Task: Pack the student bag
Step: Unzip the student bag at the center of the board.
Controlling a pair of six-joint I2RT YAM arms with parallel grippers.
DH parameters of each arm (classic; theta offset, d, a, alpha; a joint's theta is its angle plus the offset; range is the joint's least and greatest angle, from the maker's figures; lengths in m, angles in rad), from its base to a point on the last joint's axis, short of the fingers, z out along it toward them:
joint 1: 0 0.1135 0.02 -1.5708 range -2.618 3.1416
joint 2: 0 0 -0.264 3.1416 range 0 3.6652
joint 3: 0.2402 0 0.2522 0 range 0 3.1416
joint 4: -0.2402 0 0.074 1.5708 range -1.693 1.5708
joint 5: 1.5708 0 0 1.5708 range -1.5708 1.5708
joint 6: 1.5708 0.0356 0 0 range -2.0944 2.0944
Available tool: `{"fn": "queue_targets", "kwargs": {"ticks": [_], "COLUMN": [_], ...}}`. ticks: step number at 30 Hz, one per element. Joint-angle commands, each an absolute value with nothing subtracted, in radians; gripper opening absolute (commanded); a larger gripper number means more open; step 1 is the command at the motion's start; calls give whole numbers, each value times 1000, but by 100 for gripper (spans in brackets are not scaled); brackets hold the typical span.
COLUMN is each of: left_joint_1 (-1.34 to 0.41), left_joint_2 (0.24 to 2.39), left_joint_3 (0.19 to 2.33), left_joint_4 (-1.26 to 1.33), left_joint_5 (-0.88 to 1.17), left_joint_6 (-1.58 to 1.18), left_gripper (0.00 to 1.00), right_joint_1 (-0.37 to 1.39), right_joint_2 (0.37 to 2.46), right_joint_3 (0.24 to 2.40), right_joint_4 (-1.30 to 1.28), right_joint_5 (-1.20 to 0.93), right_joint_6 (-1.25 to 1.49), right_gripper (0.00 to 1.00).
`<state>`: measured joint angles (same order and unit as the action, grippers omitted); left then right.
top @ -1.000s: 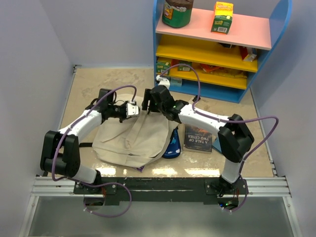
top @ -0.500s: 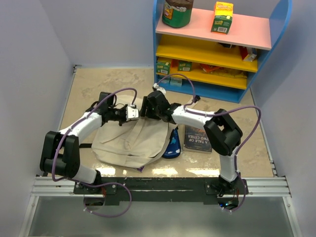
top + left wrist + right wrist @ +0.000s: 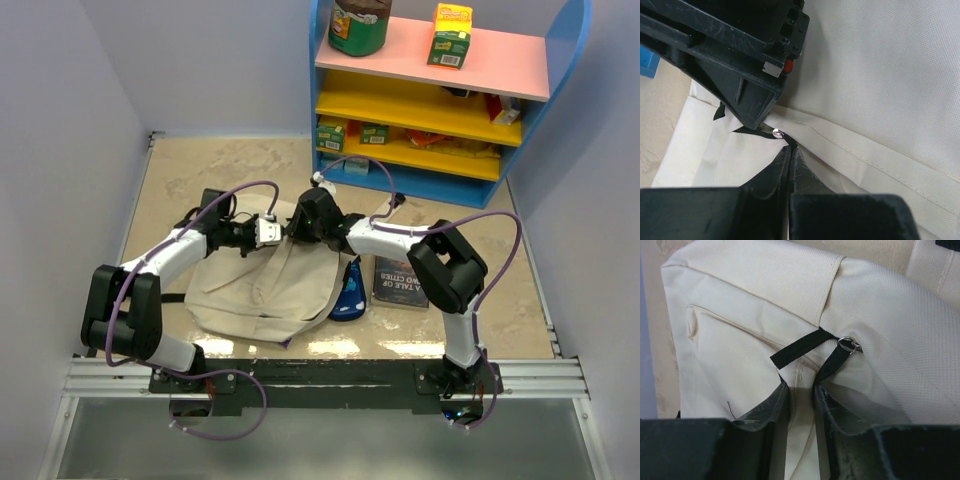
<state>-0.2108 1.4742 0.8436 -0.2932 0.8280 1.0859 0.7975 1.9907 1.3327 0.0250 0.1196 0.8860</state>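
Soft beige canvas student bag [image 3: 255, 290] lies on marbled desk [image 3: 200, 170], near centre. Left hand [image 3: 790, 150] pinched shut on its black webbing tab [image 3: 747, 131]. Right hand [image 3: 799, 392] narrowly parted over canvas; grip unconfirmed. Recommend drawing the hands apart slowly to open the mouth without straining webbing

I get a bright, even overhead view — soft shadows, glare streaks on the table [image 3: 400, 347] near its front edge; both wrist views blur darkly up close.

A robot lab booth: plain walls [image 3: 60, 120], aluminium mounting rail [image 3: 320, 372], colourful prop shelf [image 3: 500, 68].
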Motion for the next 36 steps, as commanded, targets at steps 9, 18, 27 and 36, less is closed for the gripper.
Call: {"fn": "queue_targets", "kwargs": {"ticks": [9, 18, 27, 36], "left_joint_1": [-212, -212, -213, -189], "left_joint_2": [1466, 1447, 1336, 1261], "left_joint_3": [828, 828, 776, 828], "left_joint_4": [-304, -368, -540, -945], "left_joint_5": [857, 830, 775, 703], "left_joint_6": [1131, 1164, 1281, 1454], "left_gripper": [0, 0, 0, 0], "right_joint_1": [792, 793, 790, 775], "right_joint_2": [1959, 1951, 1959, 1965], "right_joint_3": [1310, 1315, 1312, 1322], "right_joint_4": [101, 104, 109, 109], "right_joint_5": [167, 230, 288, 342], "right_joint_6": [919, 905, 894, 905], "right_gripper": [27, 14, 5, 2]}}
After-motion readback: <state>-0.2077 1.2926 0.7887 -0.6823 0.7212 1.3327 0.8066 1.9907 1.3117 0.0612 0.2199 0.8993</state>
